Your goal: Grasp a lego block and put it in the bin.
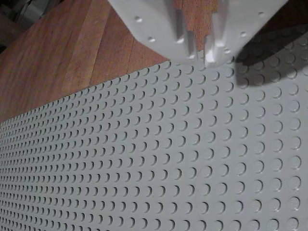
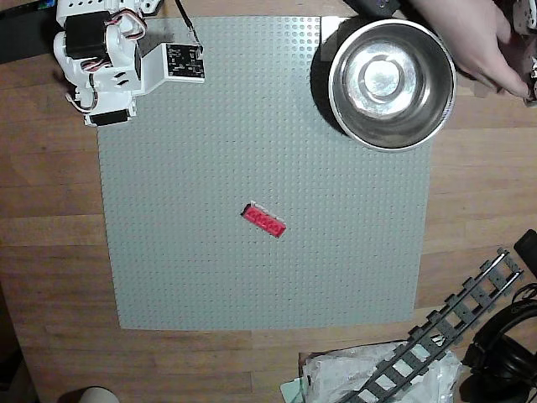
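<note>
The lego block (image 2: 264, 221) lay flat near the middle of the grey studded baseplate (image 2: 210, 277), tilted on a diagonal in the overhead view, with open studded surface on every side of it and nothing touching it. The bin (image 2: 338, 101) sat at the baseplate's upper right corner in that view, its rim overhanging the plate's top and right edges, and its polished inside held no brick. It stood well apart from the block, with only bare plate between them.

The white arm (image 2: 109, 63) was folded at the upper left corner of the baseplate in the overhead view, far from both block and bin. In the wrist view the end effector (image 1: 199, 50) hung just above the plate's far edge, where the studs met the wooden desk (image 1: 72, 53); its two pale fingers stood a narrow gap apart with nothing between them.

A person's hand (image 2: 470, 38) reached in at the top right in the overhead view, just beyond the bin's rim. Off the plate's lower right corner lay a grey toy track piece (image 2: 453, 327), a crumpled plastic bag (image 2: 369, 374) and dark headphones (image 2: 508, 340).
</note>
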### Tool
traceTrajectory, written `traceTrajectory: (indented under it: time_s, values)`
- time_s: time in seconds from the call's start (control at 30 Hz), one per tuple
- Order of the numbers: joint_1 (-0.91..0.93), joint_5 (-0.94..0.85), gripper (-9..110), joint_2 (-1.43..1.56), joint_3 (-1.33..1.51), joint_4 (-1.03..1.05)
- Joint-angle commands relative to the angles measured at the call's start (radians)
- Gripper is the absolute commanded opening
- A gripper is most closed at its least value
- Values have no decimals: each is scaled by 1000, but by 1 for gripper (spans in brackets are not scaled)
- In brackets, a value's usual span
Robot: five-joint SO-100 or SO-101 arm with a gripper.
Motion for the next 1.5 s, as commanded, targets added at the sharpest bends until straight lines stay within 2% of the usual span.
traceTrajectory:
  time_s: [0.0, 1.47]
  values:
    - [-64, -3, 0, 17, 0, 3]
    - [-71, 5, 0, 17, 0, 3]
